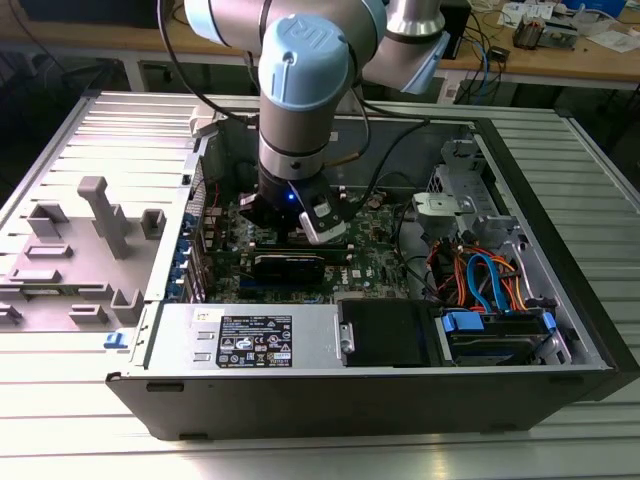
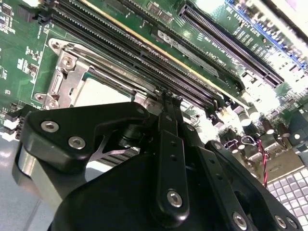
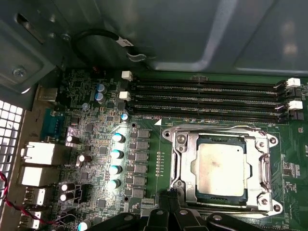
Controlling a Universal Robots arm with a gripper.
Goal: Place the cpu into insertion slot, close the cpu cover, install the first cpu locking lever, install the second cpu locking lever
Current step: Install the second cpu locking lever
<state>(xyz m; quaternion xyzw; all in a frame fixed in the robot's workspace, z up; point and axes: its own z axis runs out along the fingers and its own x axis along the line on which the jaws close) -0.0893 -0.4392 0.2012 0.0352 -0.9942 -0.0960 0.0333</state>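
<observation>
Your cpu point(image 3: 220, 167) sits seated in the insertion slot point(image 3: 199, 193), cpu cover point(image 3: 185, 166) down framing it. Claw point(image 2: 168, 96) fingers pressed together, empty, at the socket's 6 o'clock edge.

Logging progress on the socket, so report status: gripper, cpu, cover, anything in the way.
Gripper low over the board, at the socket's edge, holding nothing seen. Cpu seated in the insertion slot, cpu cover down around it. Memory slots alongside, not obstructing.

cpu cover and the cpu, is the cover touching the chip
Touching. In the first wrist view the cpu cover lies closed flat over the cpu, its frame overlapping the chip's edges with no gap visible; the silver top shows through its window.
</observation>
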